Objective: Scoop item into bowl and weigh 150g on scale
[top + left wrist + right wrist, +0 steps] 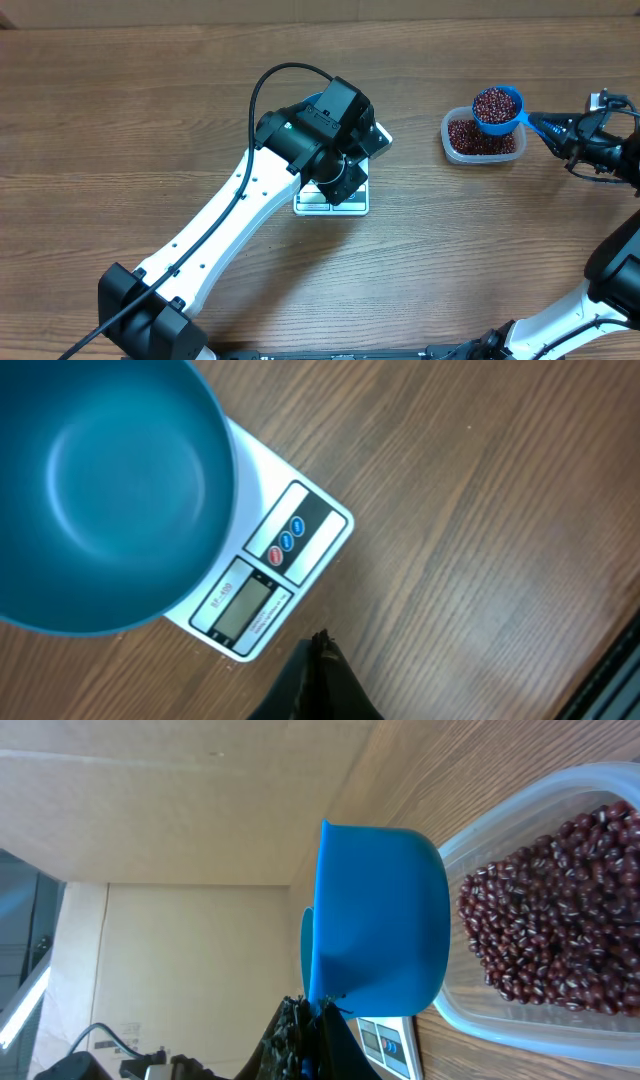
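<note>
The teal bowl stands empty on the white scale. In the overhead view my left arm covers most of the bowl, and only the scale's front panel shows. My left gripper hangs shut and empty just in front of the scale's display. My right gripper is shut on the handle of the bright blue scoop. The scoop is heaped with red-brown beans and sits over the clear tub. More beans fill that tub.
The left arm stretches diagonally from the table's front left to the scale. The right arm's base is at the front right. Bare wooden tabletop lies between scale and tub.
</note>
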### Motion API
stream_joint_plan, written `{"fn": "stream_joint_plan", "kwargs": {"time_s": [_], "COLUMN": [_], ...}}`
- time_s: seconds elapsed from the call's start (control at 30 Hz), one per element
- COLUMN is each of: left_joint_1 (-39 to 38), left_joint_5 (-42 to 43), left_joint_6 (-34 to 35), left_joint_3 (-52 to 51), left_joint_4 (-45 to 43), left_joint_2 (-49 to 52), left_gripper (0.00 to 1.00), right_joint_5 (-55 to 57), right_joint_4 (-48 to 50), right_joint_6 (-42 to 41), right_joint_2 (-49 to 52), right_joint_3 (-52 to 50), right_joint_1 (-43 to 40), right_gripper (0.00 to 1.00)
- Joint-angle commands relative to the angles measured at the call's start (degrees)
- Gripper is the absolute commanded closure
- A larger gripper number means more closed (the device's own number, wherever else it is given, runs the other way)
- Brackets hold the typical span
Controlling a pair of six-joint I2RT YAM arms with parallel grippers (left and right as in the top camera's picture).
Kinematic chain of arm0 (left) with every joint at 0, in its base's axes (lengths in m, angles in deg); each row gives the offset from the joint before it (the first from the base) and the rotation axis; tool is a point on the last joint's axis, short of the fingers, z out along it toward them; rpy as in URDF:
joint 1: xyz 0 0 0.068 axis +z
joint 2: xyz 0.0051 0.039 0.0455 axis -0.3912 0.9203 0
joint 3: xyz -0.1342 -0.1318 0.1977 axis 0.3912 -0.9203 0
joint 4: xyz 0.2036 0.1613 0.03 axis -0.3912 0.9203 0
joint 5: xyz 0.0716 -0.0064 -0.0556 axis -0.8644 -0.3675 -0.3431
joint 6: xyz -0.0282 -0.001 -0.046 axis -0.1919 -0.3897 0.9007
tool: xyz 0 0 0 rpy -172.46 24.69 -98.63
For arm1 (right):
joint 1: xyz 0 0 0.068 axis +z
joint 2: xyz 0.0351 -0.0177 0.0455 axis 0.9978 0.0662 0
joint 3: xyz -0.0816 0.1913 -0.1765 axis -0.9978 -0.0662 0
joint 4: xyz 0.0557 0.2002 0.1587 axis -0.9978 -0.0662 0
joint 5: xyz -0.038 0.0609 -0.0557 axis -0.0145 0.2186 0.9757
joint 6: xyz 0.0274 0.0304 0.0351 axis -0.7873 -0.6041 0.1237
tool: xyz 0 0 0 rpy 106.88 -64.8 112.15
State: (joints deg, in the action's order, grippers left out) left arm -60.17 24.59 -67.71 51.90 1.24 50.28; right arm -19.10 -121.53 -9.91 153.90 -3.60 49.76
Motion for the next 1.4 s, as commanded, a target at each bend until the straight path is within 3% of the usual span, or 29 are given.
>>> {"fn": "stream_joint_plan", "kwargs": {"time_s": [0.0, 0.3, 0.43, 0.63, 0.87, 1.37], "left_joint_1": [-0.55, -2.97, -2.97, -2.95, -2.95, -2.95], "left_joint_5": [-2.58, -2.73, -2.6, -4.61, -5.79, -6.67], "left_joint_6": [-0.37, 10.27, 12.79, 12.68, 12.59, 12.24], "left_joint_3": [-4.5, -28.04, -34.99, -38.84, -45.51, -46.16], "left_joint_4": [-6.05, -27.19, -35.04, -37.16, -48.17, -53.16], "left_joint_2": [-1.31, -15.89, -17.73, -16.55, -15.87, -9.01], "left_gripper": [0.96, 0.95, 0.96, 0.96, 0.96, 0.96], "right_joint_5": [-1.2, -1.22, -1.22, -1.22, -1.22, -1.18], "right_joint_4": [0.33, 0.52, 0.02, 0.04, 0.09, 0.28], "right_joint_6": [0.52, 0.59, 0.57, 0.57, 0.55, 0.55], "right_joint_2": [-0.15, -0.15, -0.15, -0.15, -0.15, -0.15], "right_joint_3": [-0.24, -0.24, -0.24, -0.24, -0.24, -0.24], "right_joint_1": [-0.59, -0.59, -0.59, -0.59, -0.59, -0.59], "right_gripper": [0.96, 0.96, 0.96, 0.96, 0.96, 0.96]}}
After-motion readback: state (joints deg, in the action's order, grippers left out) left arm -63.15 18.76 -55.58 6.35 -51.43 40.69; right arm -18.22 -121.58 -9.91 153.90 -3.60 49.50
